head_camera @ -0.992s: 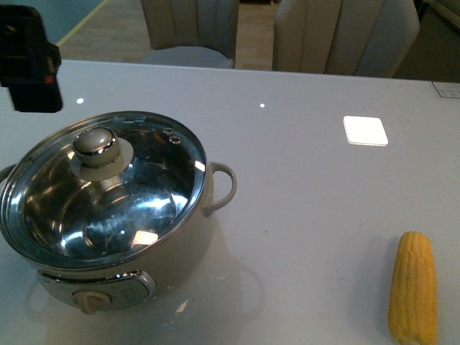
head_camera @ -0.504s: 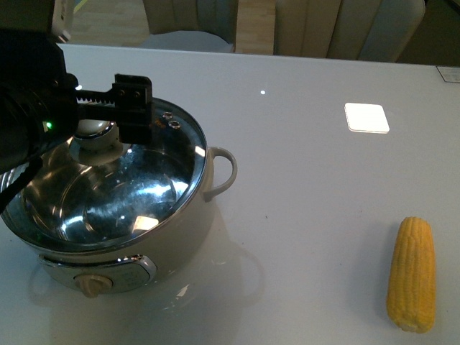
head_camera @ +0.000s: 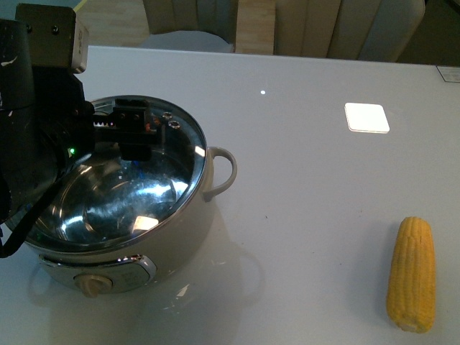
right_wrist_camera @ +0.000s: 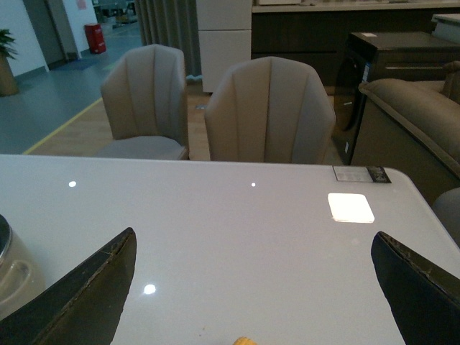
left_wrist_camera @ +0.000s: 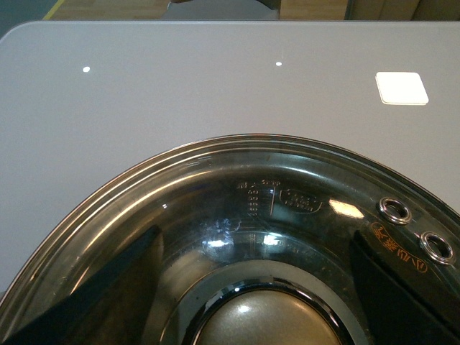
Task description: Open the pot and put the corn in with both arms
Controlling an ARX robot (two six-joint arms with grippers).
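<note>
The pot (head_camera: 122, 215) stands at the table's left with its glass lid (head_camera: 165, 180) on. My left gripper (head_camera: 100, 144) is open and low over the lid, hiding the knob in the front view. In the left wrist view the lid knob (left_wrist_camera: 262, 323) lies between the spread fingers (left_wrist_camera: 108, 295), not gripped. The corn (head_camera: 411, 274) lies on the table at the front right. My right gripper (right_wrist_camera: 251, 302) is open and empty above the table, with the corn's tip (right_wrist_camera: 243, 341) just under it and the pot's side handle (right_wrist_camera: 18, 277) off to one side. The right arm is out of the front view.
A bright white square (head_camera: 366, 117) shows on the grey table (head_camera: 302, 187) at the back right. Padded chairs (right_wrist_camera: 269, 108) stand behind the table's far edge. A label (right_wrist_camera: 359, 174) lies near the far right corner.
My left arm has come in from the far left over the pot and dropped onto the lid, now straddling and hiding the knob. The pot and the corn have not moved.
</note>
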